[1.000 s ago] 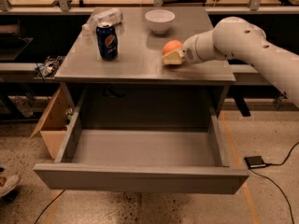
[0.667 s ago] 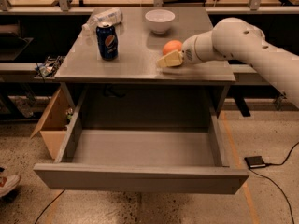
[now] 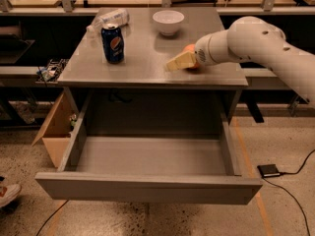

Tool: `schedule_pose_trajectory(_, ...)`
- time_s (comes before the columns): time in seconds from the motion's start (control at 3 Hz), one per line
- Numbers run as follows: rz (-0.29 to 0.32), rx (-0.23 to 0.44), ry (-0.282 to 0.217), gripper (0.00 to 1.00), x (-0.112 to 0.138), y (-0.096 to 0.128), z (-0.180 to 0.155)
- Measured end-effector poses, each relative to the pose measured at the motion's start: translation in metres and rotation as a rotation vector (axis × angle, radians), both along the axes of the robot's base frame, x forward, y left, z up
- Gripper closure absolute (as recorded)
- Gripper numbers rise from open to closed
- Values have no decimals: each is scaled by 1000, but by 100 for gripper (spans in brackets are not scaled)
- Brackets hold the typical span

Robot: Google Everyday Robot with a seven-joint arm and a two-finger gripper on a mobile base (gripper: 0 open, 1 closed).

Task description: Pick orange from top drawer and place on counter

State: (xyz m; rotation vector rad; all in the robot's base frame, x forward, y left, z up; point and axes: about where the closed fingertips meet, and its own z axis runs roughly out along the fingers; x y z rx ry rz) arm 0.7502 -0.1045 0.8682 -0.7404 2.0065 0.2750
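Observation:
The orange (image 3: 190, 49) rests on the counter (image 3: 142, 58) near its right front part, mostly hidden behind my gripper (image 3: 180, 59). Only its upper edge and a bit of its lower right side show. The gripper reaches in from the right on the white arm (image 3: 256, 43), low over the counter. One beige finger (image 3: 176, 62) sticks out to the left past the fruit, so the jaws look spread and no longer clamp it. The top drawer (image 3: 147, 156) is pulled fully out below the counter, and its flat grey bottom is bare.
A blue soda can (image 3: 112, 43) stands on the counter's left side, a lying plastic bottle (image 3: 108, 19) is behind it, and a white bowl (image 3: 168, 22) sits at the back middle. A cardboard box (image 3: 54, 132) stands on the floor left of the drawer. A small black device (image 3: 268, 170) with a cable lies at the right.
The orange is still on the counter. The beige finger has swung out to the left of it, and more of the fruit is now hidden behind the gripper.

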Motion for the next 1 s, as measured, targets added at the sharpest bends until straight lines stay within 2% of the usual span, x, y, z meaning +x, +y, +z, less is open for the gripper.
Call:
schedule_pose_trajectory(0.67,-105,-11,-83,0,-34,-49,41)
schedule_pose_trajectory(1.0,-139,-12,-97,0,-47,-65,46)
